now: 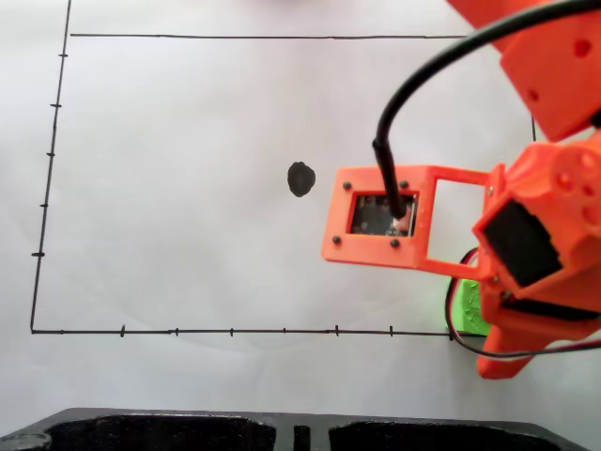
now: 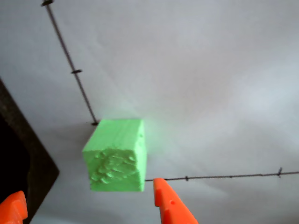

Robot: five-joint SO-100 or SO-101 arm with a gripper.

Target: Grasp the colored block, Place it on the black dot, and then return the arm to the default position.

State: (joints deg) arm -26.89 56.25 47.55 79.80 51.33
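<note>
Gripper [image 2: 88, 205] spread wide, straddling the colored block [image 2: 117, 156] to grasp it at the border corner; the black dot [image 1: 300, 178] waits uncovered.

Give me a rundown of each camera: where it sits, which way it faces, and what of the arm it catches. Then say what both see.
Fixed view: sits above, facing down on the white paper with the black dot; the orange arm and its camera frame enter from the right.
Wrist view: rides on the arm, facing down and forward at the green block; two orange jaw tips flank the gripper, open.
Shared: the block at the drawn border's corner.
</note>
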